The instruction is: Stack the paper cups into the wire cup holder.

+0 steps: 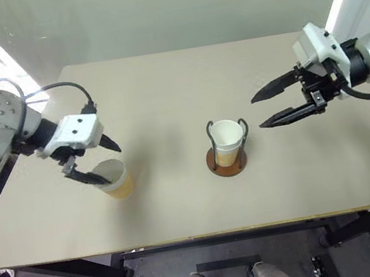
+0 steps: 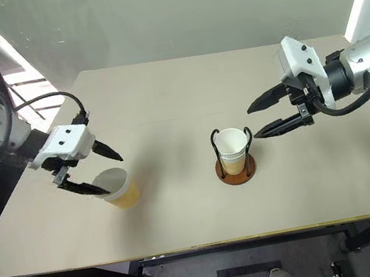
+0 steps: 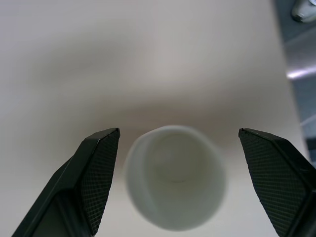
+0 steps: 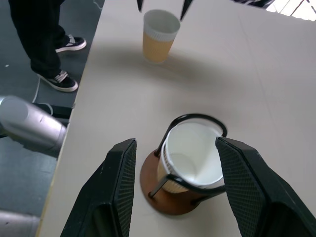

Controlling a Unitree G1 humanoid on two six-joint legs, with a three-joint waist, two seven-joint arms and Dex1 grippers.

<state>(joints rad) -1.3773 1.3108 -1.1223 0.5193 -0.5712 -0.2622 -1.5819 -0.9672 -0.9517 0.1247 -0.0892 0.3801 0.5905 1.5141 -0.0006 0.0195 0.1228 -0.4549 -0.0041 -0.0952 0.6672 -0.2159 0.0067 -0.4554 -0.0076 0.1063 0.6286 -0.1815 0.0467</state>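
One paper cup (image 1: 116, 180) stands upright on the left part of the table, tan wall and white inside. My left gripper (image 1: 109, 165) hangs open just above its rim, one finger on each side, touching nothing; the left wrist view looks straight down into the cup (image 3: 175, 183) between the fingers (image 3: 98, 173). The wire cup holder (image 1: 227, 164) stands at the table's middle with a white-rimmed paper cup (image 1: 227, 138) seated between its wire loops. My right gripper (image 1: 258, 113) is open and empty, just to the right of and above the holder (image 4: 168, 200).
The beige table (image 1: 162, 92) has bare room behind and between the two cups. Its front edge (image 1: 209, 234) runs close below them. A person's legs (image 4: 42, 39) stand on the floor beside the table's left end.
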